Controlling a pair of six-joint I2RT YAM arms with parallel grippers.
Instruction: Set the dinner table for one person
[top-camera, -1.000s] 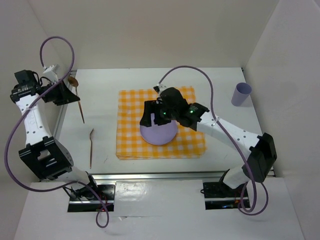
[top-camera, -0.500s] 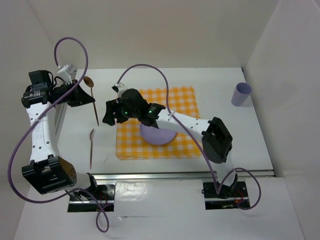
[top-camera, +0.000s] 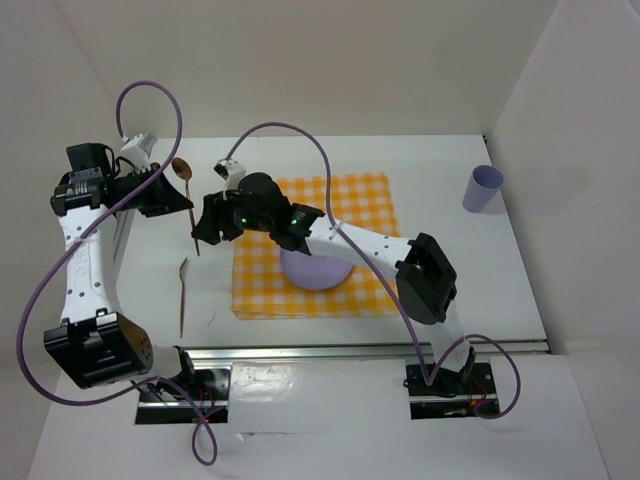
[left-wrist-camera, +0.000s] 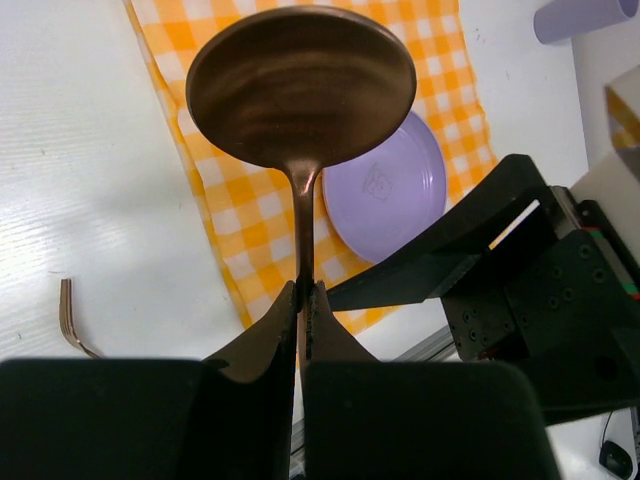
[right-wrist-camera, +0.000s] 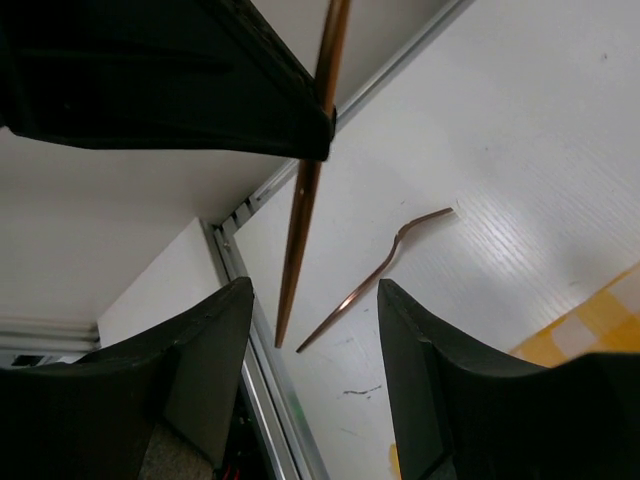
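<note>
White walls close in the dinner table, which fills the middle of the top view. An orange checked cloth lies at its centre, carrying a purple plate. A purple cup stands apart at the upper right.

At the upper left, the left gripper is clenched on the handle of a copper spoon, holding it in the air with the bowl up. The right gripper reaches across the cloth with its jaws spread wide, and the free lower end of the handle hangs in the gap. A fork lies on the table beyond.

This looks like a hand-over. To do it well, the right jaws should:
- rise squarely around the bare handle, below the left fingers
- close firmly before the left lets go
- stay clear of the fork
</note>
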